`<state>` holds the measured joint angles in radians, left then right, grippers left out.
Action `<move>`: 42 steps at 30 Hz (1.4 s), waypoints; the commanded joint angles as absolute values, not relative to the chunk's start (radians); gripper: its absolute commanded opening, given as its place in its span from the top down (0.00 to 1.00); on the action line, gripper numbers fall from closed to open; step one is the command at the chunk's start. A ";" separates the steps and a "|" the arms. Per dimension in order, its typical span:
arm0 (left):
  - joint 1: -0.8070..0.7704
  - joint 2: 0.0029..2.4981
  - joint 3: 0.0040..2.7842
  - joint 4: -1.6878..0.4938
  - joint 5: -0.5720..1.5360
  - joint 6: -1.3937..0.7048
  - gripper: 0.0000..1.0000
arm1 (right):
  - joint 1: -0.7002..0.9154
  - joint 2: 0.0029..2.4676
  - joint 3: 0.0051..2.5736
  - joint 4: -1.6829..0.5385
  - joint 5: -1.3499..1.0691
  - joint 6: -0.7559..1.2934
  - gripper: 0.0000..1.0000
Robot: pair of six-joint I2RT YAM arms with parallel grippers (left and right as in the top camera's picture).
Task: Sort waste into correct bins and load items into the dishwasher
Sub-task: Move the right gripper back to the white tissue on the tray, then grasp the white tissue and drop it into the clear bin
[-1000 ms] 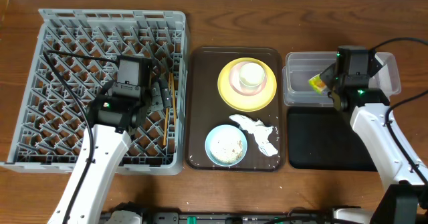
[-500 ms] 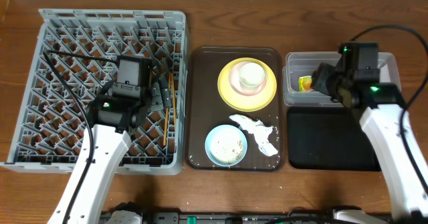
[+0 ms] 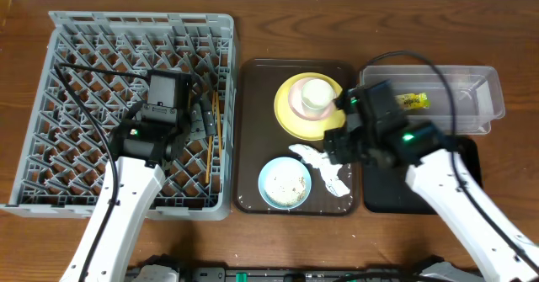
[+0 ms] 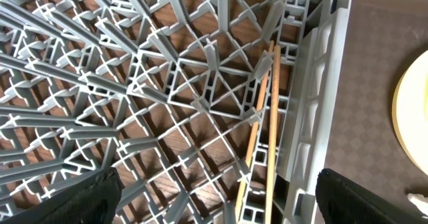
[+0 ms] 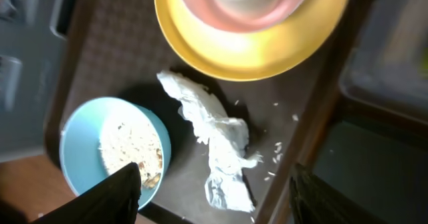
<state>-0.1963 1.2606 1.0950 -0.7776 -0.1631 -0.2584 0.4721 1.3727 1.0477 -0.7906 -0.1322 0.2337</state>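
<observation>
Right gripper (image 5: pixel 214 184): jaws apart, empty, hanging directly over the napkin (image 5: pixel 207 137). Left gripper (image 4: pixel 214 197): jaws wide, empty, above the rack (image 4: pixel 314 117), chopsticks (image 4: pixel 264 130) lying just ahead of it against the rack wall. The wrapper (image 3: pixel 413 102) lies in the tub (image 3: pixel 480 105), behind the right arm.

Risks:
- The bowl (image 5: pixel 114 150) sits close beside one finger. A wide descent may clip its rim and tip the rice out.
- The napkin is long and limp, so a pinch at one end may drag crumbs (image 5: pixel 281 147) across the brown tray (image 5: pixel 114 57).

Clearance: the plate (image 5: pixel 254 60) lies ahead with a gap. The tray lip and black tray (image 3: pixel 379 194) border the other finger, so room there is tight.
</observation>
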 commanded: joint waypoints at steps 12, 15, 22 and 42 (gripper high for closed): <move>-0.190 1.262 1.095 -0.778 -0.168 -0.260 0.07 | 0.613 1.565 0.891 -0.601 0.014 0.284 0.31; -0.190 1.262 1.095 -0.778 -0.168 -0.260 0.07 | 0.615 1.618 0.886 -0.585 0.014 0.284 0.29; -0.190 1.262 1.095 -0.778 -0.168 -0.260 0.07 | 0.617 1.708 0.886 -0.533 0.010 0.284 0.34; -0.190 1.262 1.095 -0.778 -0.168 -0.260 0.07 | 0.528 1.417 1.163 -0.846 0.146 0.231 0.99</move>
